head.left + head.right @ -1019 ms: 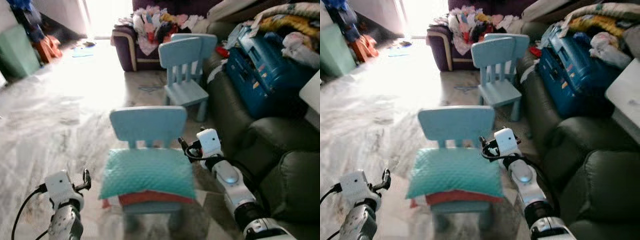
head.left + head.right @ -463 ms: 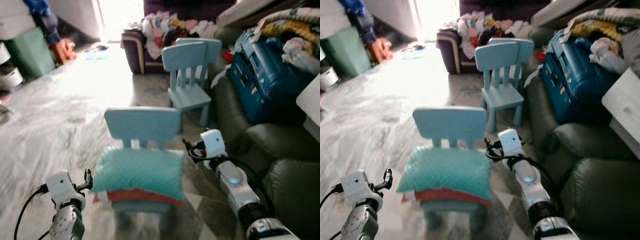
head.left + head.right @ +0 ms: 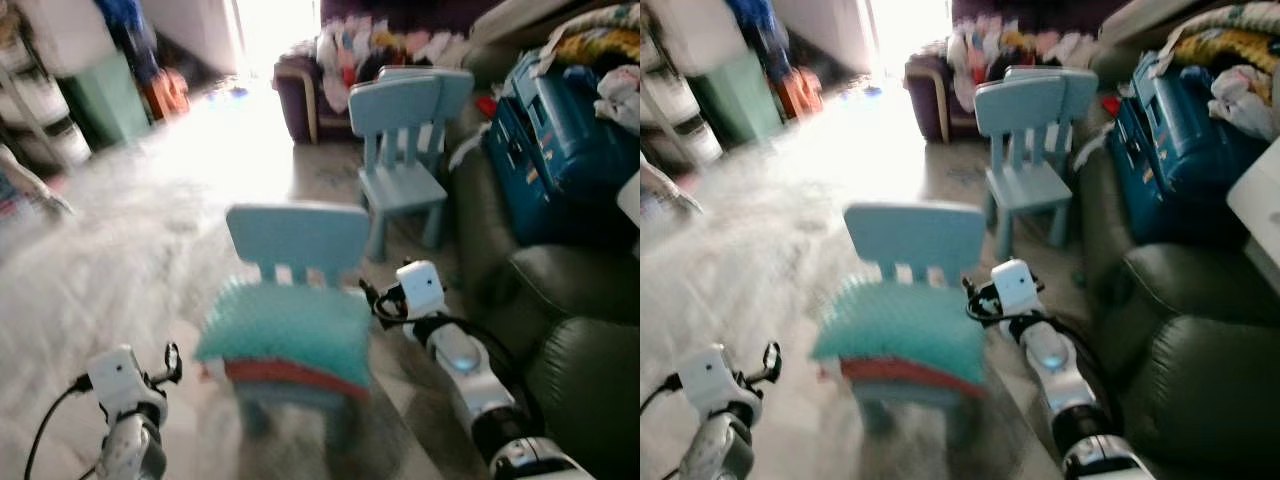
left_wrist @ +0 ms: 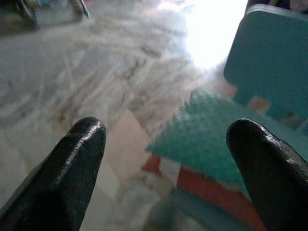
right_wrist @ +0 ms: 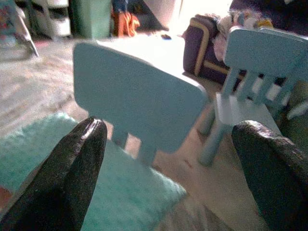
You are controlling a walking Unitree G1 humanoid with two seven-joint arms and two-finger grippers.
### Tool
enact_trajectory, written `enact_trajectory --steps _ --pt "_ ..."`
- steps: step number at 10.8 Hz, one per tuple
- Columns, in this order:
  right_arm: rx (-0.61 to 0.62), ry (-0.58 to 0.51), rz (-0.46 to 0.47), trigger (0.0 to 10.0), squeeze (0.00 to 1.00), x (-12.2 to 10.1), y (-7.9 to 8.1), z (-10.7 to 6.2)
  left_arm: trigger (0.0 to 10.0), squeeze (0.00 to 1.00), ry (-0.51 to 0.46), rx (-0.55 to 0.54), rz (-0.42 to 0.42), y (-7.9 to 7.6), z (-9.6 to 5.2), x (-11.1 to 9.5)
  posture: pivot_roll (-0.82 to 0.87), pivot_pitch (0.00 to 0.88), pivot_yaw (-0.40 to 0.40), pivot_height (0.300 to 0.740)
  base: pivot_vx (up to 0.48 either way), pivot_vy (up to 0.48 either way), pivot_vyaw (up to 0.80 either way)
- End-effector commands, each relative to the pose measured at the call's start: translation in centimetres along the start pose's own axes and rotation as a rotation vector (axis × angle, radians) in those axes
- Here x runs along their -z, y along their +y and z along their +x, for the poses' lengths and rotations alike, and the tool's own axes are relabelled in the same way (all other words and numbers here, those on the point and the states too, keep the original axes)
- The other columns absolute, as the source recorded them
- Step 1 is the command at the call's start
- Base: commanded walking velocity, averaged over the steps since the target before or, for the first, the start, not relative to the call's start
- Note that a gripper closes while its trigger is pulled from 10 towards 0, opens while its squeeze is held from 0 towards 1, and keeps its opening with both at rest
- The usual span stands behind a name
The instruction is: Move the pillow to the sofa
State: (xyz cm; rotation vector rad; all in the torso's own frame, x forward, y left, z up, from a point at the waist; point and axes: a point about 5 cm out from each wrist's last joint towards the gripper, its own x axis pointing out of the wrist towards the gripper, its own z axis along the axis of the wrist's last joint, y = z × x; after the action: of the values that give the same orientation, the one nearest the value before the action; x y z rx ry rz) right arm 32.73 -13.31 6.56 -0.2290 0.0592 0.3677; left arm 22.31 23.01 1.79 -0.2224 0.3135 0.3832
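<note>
Right now the pillow [image 3: 285,325] lies flat on the seat of a small blue chair [image 3: 298,240], between the two grippers and touched by neither. The left gripper [image 4: 168,144] hovers low, off the pillow's near left corner, its fingers [image 4: 79,159] spread wide apart with nothing between them; past them the pillow's corner hangs over the seat edge above the pale floor [image 4: 96,72]. The right gripper [image 5: 168,144] sits just beside the chair's right edge, fingers [image 5: 84,159] likewise wide apart and empty, looking across the pillow toward the chair's backrest.

The pillow is teal, with a bumpy, quilted-looking surface, roughly square and plump. Something red [image 3: 290,372] lies under it, showing as a strip along its front edge. Motion blur softens the edges. The dark sofa [image 3: 570,330] stands on the far side of the right gripper, near its arm, well apart from the pillow. A second blue chair [image 3: 400,150] stands beyond the first.
</note>
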Motion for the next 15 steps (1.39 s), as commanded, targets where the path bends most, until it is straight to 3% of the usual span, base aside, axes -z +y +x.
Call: enact_trajectory --steps 1,4,15 --pt "-0.01 -0.023 -0.002 10.0 0.0 -0.64 0.21 0.39 10.0 0.0 -0.005 -0.014 -0.006 0.29 0.07 -0.26 -0.11 0.0 0.038 0.74 0.0 0.48 0.0" --pt "-0.009 -0.024 -0.002 10.0 0.0 -0.66 0.19 0.4 10.0 0.0 -0.012 -0.017 -0.009 0.31 0.06 -0.29 -0.11 0.0 0.038 0.74 0.0 0.48 0.0" --pt "-0.005 -0.022 -0.005 10.0 0.0 -0.64 -0.01 0.38 10.0 0.0 0.017 -0.021 -0.015 0.28 0.11 0.0 -0.11 0.0 0.037 0.74 0.0 0.0 0.0"
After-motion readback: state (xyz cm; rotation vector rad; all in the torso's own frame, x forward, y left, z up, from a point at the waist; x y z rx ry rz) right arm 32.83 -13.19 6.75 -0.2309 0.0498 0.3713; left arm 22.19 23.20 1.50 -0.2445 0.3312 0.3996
